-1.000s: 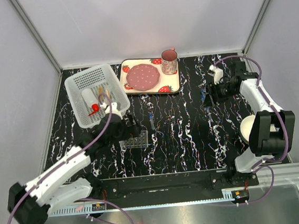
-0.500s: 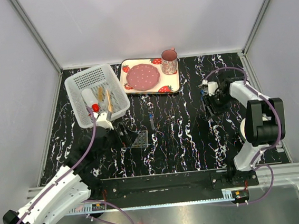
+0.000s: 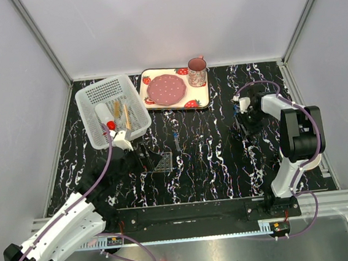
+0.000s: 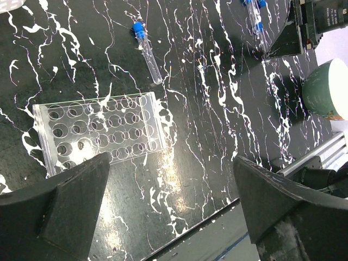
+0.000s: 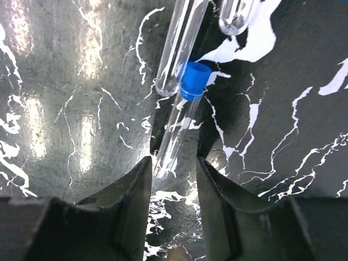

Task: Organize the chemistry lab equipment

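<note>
table: black slab (image 3: 214, 163) with white marble veins, glossy, lamp glare all over it.
left gripper: (image 4: 174, 217) dark fingers spread wide with nothing between them, hanging over the near edge of the rack.
rack: clear plastic grid rack (image 4: 100, 133), a flat rectangle with rows of round holes, lying left of centre on the table.
lone tube: thin clear tube with a blue cap (image 4: 148, 51), lying flat just past the rack's far right corner, not touching it.
right gripper: (image 5: 173, 201) low over the right side of the table, fingers only a narrow gap apart and clamped on nothing.
capped tube at right: slim glass tube with a bright blue cap (image 5: 179, 125), flat on the table, its rounded end right at the mouth of that narrow gap.
second tube: blue-capped clear tube (image 5: 179, 43) beside it, its rounded end against the blue cap.
third piece: another rounded glass end (image 5: 236, 13) pokes in at the far edge of the right wrist view, the rest out of sight.
basket: white perforated plastic basket (image 3: 90, 95) at the far left.
in the basket: small white bottle with a red cap (image 3: 105, 115) lying down, tan wooden sticks (image 3: 126, 116) beside it.
tray: strawberry-print tray (image 3: 201, 97) at the far middle, holding a round pink plate (image 3: 165, 89) and a pink mug (image 3: 197, 71).
bowl: round bowl (image 4: 326, 89), near right.
</note>
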`<control>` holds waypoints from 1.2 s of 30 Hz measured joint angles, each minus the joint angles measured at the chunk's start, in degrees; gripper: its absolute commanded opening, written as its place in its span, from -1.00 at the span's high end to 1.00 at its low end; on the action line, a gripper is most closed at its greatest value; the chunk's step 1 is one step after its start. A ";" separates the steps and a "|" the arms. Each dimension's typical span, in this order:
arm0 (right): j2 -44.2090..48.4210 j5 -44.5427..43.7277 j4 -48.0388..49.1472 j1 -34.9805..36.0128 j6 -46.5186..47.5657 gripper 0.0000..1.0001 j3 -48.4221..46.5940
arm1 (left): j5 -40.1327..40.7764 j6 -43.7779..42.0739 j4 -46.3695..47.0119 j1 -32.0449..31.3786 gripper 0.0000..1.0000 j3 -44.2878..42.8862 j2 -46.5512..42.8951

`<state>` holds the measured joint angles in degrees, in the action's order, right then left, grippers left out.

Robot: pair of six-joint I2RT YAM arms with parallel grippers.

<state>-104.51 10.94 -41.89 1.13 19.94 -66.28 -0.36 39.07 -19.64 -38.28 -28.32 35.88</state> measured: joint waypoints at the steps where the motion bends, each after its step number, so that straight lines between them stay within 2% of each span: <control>1: -0.13 -0.59 0.09 0.02 -0.26 0.16 -0.11 | -0.13 0.00 0.04 0.00 -0.98 0.00 0.07; 11: -0.26 -4.35 0.90 0.04 -1.01 0.34 -0.24 | -0.90 0.07 0.15 0.00 -0.98 0.00 0.94; 14: -0.26 -4.55 1.07 -0.04 -1.20 0.47 -0.24 | -1.25 0.31 0.39 0.00 -0.98 0.00 1.05; 15: -0.26 -4.59 1.16 -0.09 -1.25 0.57 -0.24 | -1.49 0.44 0.63 0.00 -0.98 0.00 1.09; 21: -0.26 -4.44 1.44 -0.55 -1.57 0.72 -0.13 | -4.55 1.99 4.46 0.02 -0.98 0.00 2.82; 30: 2.95 -0.96 1.27 -3.78 -1.46 0.80 2.03 | -15.82 9.77 19.56 0.55 -0.98 0.33 10.62; 33: 7.58 3.82 0.09 -4.85 -0.46 0.79 3.10 | -20.28 14.45 28.98 0.55 -0.98 1.05 15.37; 36: 13.09 13.44 -1.68 -4.83 2.23 0.77 3.19 | -23.98 19.69 39.28 0.52 -0.98 1.40 21.38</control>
<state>-91.42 24.38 -43.57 -3.70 22.17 -63.09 -24.34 58.76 19.64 -37.76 -26.92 57.25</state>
